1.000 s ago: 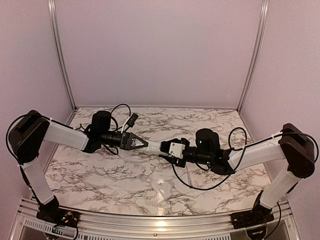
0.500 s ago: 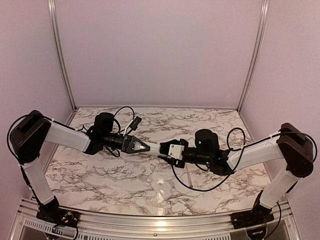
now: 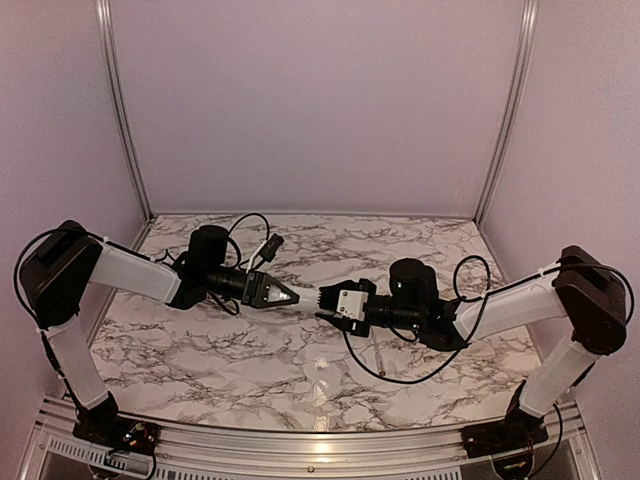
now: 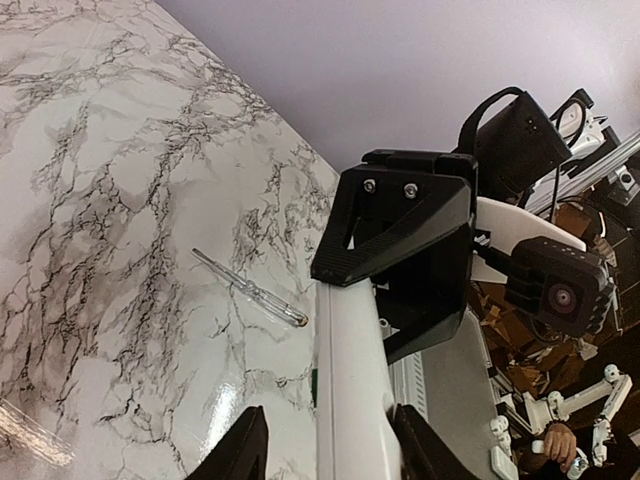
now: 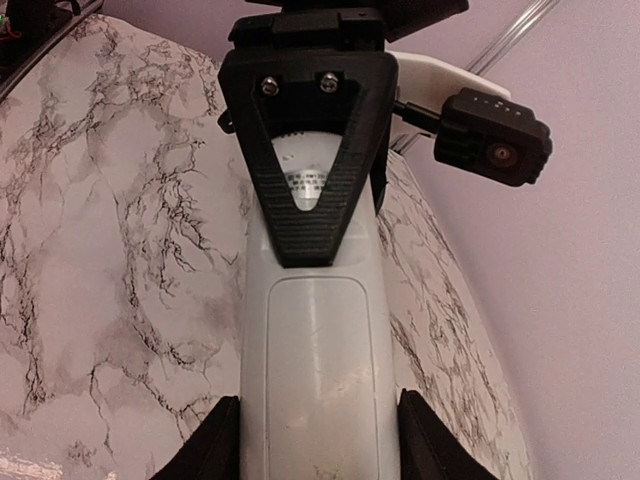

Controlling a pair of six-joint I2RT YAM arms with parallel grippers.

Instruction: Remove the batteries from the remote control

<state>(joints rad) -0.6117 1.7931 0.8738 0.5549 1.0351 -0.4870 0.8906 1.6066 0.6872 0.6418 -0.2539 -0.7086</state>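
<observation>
While the top view is coarse, it shows the remote control held in the air above the desk, between the left end effector and the right end effector. Its long axis runs left to right from one to the other, and both are equally near.

From the left wrist, the remote control runs straight ahead between that end effector's fingers. A gap shows on one side, so I cannot tell whether it is clamped. A thin pen-like stick lies on the desk beside.

From the right wrist, the right end effector presses both long edges, clenched on the remote control. A closed panel, likely the battery cover, faces this camera, and no batteries show. Judged next: slide that panel along the long axis
</observation>
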